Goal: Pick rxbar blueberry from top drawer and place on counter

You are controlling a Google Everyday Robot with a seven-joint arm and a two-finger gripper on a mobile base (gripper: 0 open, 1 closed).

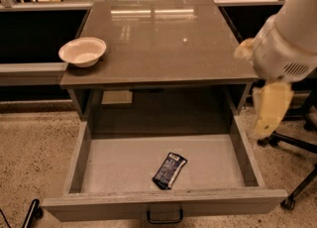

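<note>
Hovering tool [271, 109] off right edge of tabletop [163, 48], above right wall of drawer [163, 204], grip state can't tell, bar [169, 170] lying down-left of it near front panel, long axis running front-left to back-right.

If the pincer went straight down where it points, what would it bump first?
Likely the top drawer's right wall or the floor beside it; depth's unclear. The pincer hangs beside the counter.

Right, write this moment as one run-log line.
dark navy-blue wrapped rxbar blueberry: flat in open grey top drawer | glossy grey-brown counter: white bowl at left | gripper: right of counter, apart from bar
</note>
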